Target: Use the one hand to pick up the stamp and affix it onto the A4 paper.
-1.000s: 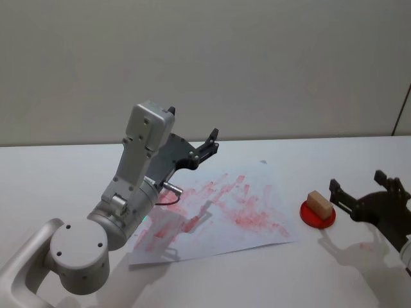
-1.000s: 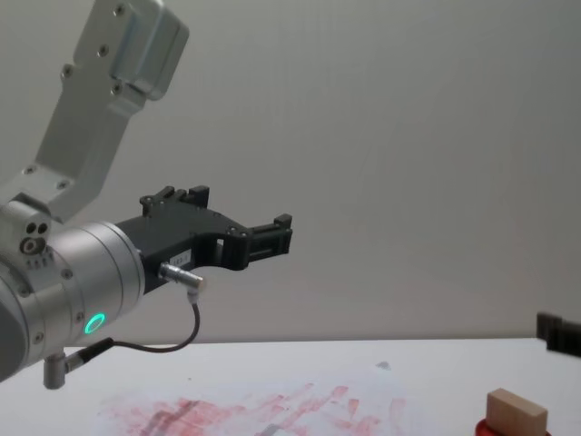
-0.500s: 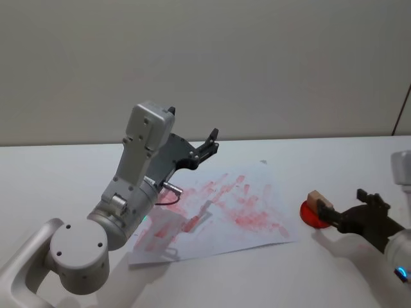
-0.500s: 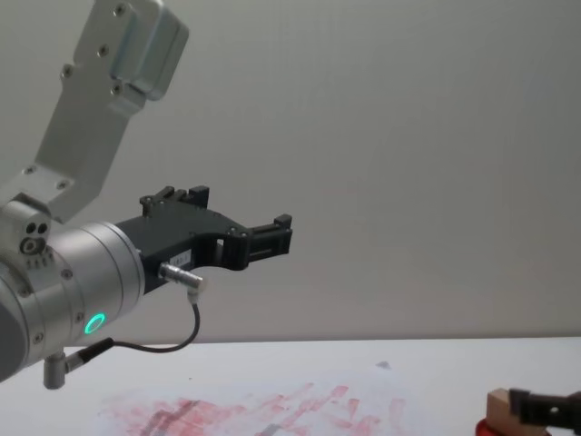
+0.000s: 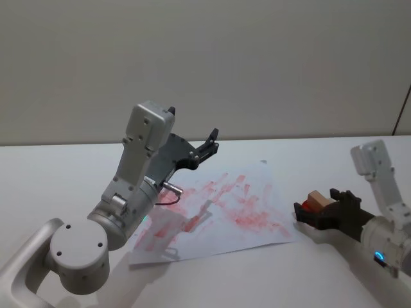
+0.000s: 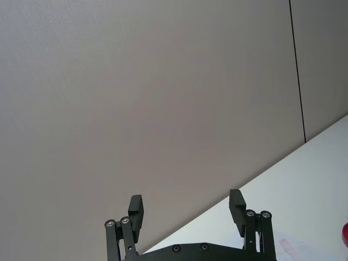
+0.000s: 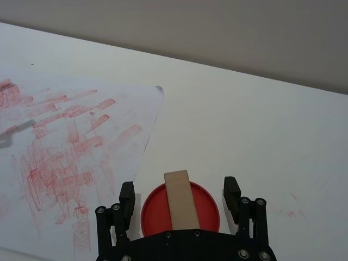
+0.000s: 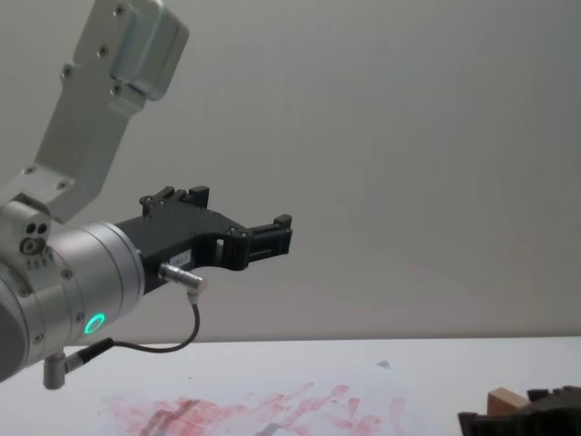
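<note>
Right gripper (image 7: 179,189), jaws wide, flanks the wooden stamp (image 7: 181,204) on the red ink pad (image 7: 209,209); left gripper (image 6: 185,202) parked aloft, wide.

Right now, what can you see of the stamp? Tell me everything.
The stamp is a small, plain rectangular block of light tan wood, with no handle showing. It rests across the middle of the red ink pad, its long side pointing away from the right gripper. That gripper's open fingers stand on either side of it with gaps, not touching. Its inked face is hidden.
</note>
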